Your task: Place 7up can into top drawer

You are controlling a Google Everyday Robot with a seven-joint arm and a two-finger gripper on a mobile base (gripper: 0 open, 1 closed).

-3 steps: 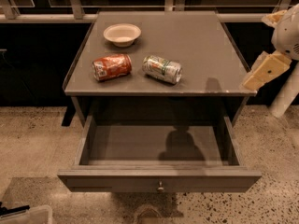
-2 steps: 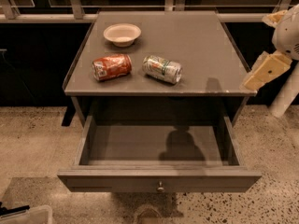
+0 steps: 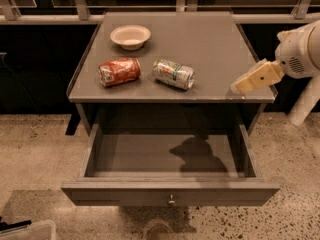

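Note:
The 7up can [image 3: 173,74], silvery-white with green markings, lies on its side in the middle of the grey cabinet's top [image 3: 205,34]. The top drawer [image 3: 135,156] is pulled out wide below it and nothing lies inside; its front panel carries a small round knob [image 3: 171,200]. My gripper [image 3: 236,88] reaches in from the right on a cream-coloured wrist. It hovers over the right front edge of the cabinet top, well to the right of the 7up can and apart from it. It holds nothing that I can see.
An orange-red can [image 3: 119,72] lies on its side left of the 7up can. A small cream bowl [image 3: 130,36] stands behind them. A railing [image 3: 160,18] runs behind the cabinet. Speckled floor [image 3: 35,159] surrounds it.
My gripper has moved to the left, from beside the cabinet's right edge to over its right front corner. The cans, the bowl and the drawer have not moved.

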